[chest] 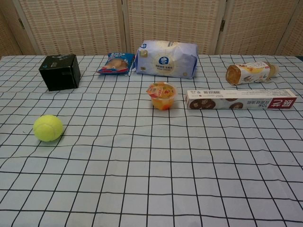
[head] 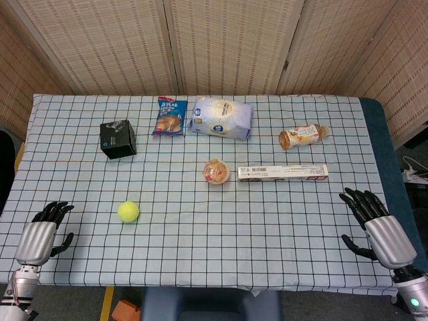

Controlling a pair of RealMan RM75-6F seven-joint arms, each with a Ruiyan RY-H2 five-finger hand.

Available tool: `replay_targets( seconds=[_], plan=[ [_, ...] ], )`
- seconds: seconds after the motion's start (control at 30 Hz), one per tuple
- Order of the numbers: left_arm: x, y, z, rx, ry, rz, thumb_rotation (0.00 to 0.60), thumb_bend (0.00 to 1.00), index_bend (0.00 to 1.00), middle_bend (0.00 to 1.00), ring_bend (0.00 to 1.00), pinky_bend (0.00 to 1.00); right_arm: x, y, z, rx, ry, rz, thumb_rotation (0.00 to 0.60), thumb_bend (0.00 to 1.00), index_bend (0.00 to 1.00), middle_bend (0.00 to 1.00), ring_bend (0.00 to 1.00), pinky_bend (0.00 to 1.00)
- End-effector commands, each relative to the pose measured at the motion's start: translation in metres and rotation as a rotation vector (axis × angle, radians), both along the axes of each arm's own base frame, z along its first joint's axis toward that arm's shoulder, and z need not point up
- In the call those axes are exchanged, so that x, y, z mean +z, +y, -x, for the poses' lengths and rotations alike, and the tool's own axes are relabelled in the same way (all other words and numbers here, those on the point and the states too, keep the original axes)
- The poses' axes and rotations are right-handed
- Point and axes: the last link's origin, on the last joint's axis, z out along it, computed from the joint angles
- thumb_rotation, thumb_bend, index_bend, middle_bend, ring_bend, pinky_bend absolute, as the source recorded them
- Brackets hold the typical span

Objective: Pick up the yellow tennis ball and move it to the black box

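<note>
Hovering above the near counter [head: 200, 261] corners, the left hand [head: 41, 234] and right hand [head: 374, 224] are both empty, fingers spread. Near the left hand sits the yellow tennis ball [head: 128, 211], the black box [head: 118, 139] farther back.

A: What's behind the table?

B: Folding screen [head: 221, 40], woven tan panels w/ wooden frames, runs the full width.

A: Table itself?

B: Covered w/ a white cloth w/ black grid [head: 200, 254], a bit wrinkled. Dark blue edge [head: 381, 140] shows on the right side.

A: Floor?

B: Grey, w/ a yellow tape strip [head: 106, 302] at the bottom & white cables [head: 413, 170] far right. Light's even, soft shadows.
</note>
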Motion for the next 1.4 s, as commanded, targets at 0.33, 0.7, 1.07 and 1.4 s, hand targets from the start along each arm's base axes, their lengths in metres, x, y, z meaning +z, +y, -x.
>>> replay_targets(
  seconds=[0.33, 0.7, 1.07, 1.4],
  plan=[
    [0.001, 0.0, 0.001, 0.003, -0.004, 0.003, 0.6, 0.37, 0.2, 0.15, 0.09, 0.25, 0.0, -0.003, 0.001, -0.003, 0.0, 0.007, 0.6, 0.26, 0.04, 0.0, 0.0, 0.0],
    [0.007, -0.004, -0.004, -0.006, -0.012, 0.003, 0.6, 0.39, 0.21, 0.15, 0.1, 0.27, -0.003, -0.005, 0.004, -0.022, 0.013, -0.006, 0.6, 0.26, 0.04, 0.0, 0.0, 0.0],
    [0.002, -0.01, -0.019, -0.08, -0.064, 0.011, 0.6, 1.0, 0.35, 0.37, 0.36, 0.66, -0.004, -0.006, 0.005, -0.034, 0.016, -0.014, 0.6, 0.26, 0.04, 0.0, 0.0, 0.0],
    [-0.03, -0.009, -0.039, 0.02, -0.373, 0.071, 0.6, 1.0, 0.45, 0.49, 0.5, 0.75, -0.001, -0.008, 0.005, -0.037, 0.001, -0.012, 0.6, 0.26, 0.04, 0.0, 0.0, 0.0]
  ],
)
